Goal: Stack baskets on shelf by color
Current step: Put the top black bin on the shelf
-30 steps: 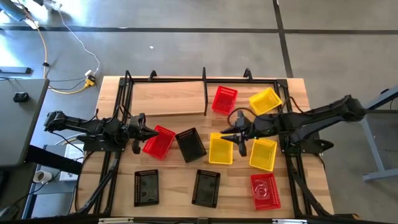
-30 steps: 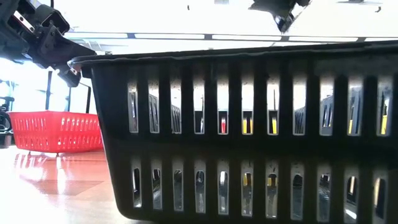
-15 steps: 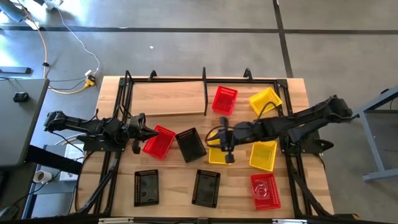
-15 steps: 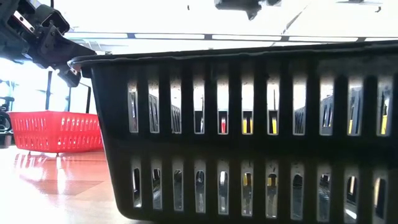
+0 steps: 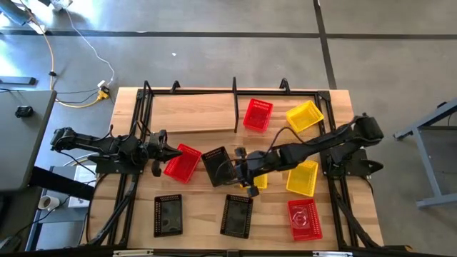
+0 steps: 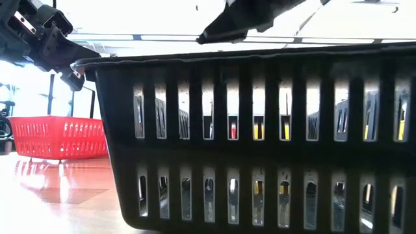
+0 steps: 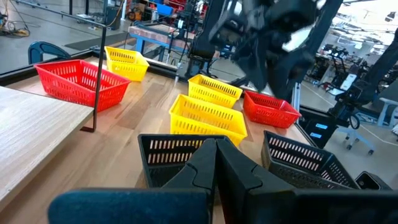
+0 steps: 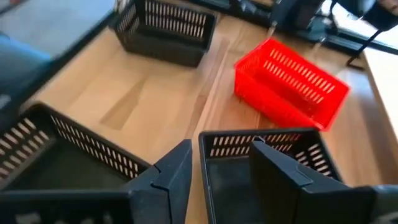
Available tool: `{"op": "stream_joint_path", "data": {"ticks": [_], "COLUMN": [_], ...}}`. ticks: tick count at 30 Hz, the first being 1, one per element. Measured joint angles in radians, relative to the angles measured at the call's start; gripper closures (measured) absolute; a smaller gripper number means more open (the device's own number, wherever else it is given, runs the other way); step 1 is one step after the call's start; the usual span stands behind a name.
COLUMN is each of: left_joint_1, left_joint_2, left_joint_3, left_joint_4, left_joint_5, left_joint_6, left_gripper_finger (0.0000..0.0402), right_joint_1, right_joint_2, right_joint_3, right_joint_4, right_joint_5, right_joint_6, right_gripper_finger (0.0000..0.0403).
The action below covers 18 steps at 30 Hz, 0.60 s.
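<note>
Black basket [image 5: 218, 165] under right end effector [image 5: 244, 173] (fingers spread astride its rim) | left end effector [image 5: 166, 151] clenched, empty

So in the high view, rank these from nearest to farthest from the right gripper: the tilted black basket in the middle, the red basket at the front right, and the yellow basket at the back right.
From the right gripper, jaws open:
1. Tilted black basket, directly beside it at the table's middle.
2. Red basket, toward the front right corner.
3. Yellow basket, at the back right on the table.
</note>
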Motion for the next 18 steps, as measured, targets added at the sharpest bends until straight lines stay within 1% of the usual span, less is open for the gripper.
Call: {"op": "stream_joint_path", "data": {"ticks": [9,15,18], "left_joint_1": [0.000,0.000,0.000], "left_joint_2": [0.000,0.000,0.000], "left_joint_3": [0.000,0.000,0.000], "left_joint_4": [0.000,0.001,0.001], "left_joint_5": [0.000,0.000,0.000], "left_joint_6": [0.000,0.000,0.000], "left_gripper_finger": [0.0401,0.0401,0.0401], "right_joint_1": [-0.016,-0.029,-0.031], "right_joint_2": [0.122,0.171,0.193], "right_joint_3": [0.072,0.148,0.164], "right_joint_4": [0.014,-0.074,-0.093], "right_joint_5": [-0.003,-0.002,-0.005], "right_joint_6": [-0.009,-0.017,-0.004], "right_gripper_finger": [0.0258,0.0258,0.0258]}}
